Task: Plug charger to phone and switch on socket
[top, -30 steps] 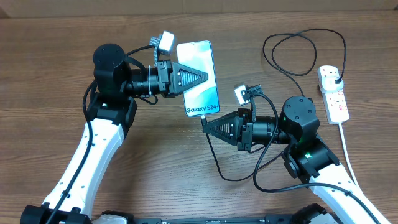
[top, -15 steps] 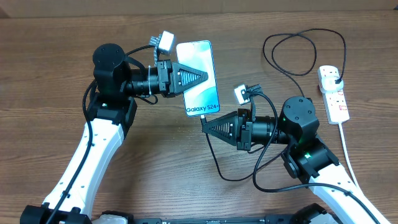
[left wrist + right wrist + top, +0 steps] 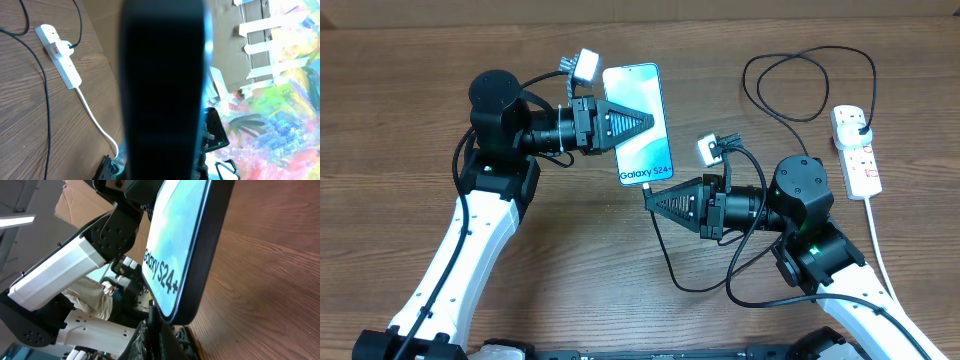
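Overhead: clamped shut across the phone (image 3: pixel 640 90) with the left gripper (image 3: pixel 644 122), screen up, raised above the table (image 3: pixel 400 100), lower edge turned toward the right arm, apparently to present the port. Pinched closed on the connector end of the charger (image 3: pixel 666 258) with the right gripper (image 3: pixel 648 197), right at that lower edge; impossible to tell whether seated. Other end already plugged into the socket (image 3: pixel 856 150) at far right, well apart from both arms, so probably only the switch to do there.

Left wrist: mostly blocked by a dark blurred shape, probably the held phone; no telling the jaws here. Beside it, socket, charger and white cord (image 3: pixel 97 120) lying on the table.

Right wrist: looking up along the phone's screen, "Galaxy S24+" legible. Thin connector tip just under the bottom edge, seemingly lined up for insertion, contact unclear
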### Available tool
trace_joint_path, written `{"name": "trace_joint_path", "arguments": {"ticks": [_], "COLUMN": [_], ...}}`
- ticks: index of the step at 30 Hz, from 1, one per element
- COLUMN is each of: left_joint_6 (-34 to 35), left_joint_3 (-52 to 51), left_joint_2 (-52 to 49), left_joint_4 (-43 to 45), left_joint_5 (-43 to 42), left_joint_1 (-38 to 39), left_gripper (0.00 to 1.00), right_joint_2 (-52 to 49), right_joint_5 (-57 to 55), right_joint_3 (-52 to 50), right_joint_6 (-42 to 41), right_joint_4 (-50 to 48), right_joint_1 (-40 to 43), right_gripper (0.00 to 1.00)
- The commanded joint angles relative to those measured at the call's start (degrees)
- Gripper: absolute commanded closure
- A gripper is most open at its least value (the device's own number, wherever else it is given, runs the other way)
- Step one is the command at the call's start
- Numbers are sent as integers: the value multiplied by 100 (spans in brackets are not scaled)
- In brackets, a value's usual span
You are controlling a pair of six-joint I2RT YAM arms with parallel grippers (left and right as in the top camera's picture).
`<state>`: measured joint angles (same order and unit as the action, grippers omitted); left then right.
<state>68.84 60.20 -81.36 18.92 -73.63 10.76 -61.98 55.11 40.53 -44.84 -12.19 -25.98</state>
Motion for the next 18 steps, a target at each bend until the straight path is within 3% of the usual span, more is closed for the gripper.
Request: {"name": "trace_joint_path", "arguments": {"ticks": [1, 18], "left_joint_6": [-179, -175], "left_joint_3": [59, 59], "left_joint_2": [101, 101], "left_joint_4": [26, 24], "left_joint_5": [-291, -306], "left_joint_1": [39, 39], "left_gripper": [96, 96], "right_joint_2": [79, 79], "right_joint_5": [-466, -560], "right_joint_3": [-9, -9], "right_joint_6": [-35, -37], "right_joint_4": [-149, -151], "right_joint_1": [13, 122], "right_gripper": [96, 96]}}
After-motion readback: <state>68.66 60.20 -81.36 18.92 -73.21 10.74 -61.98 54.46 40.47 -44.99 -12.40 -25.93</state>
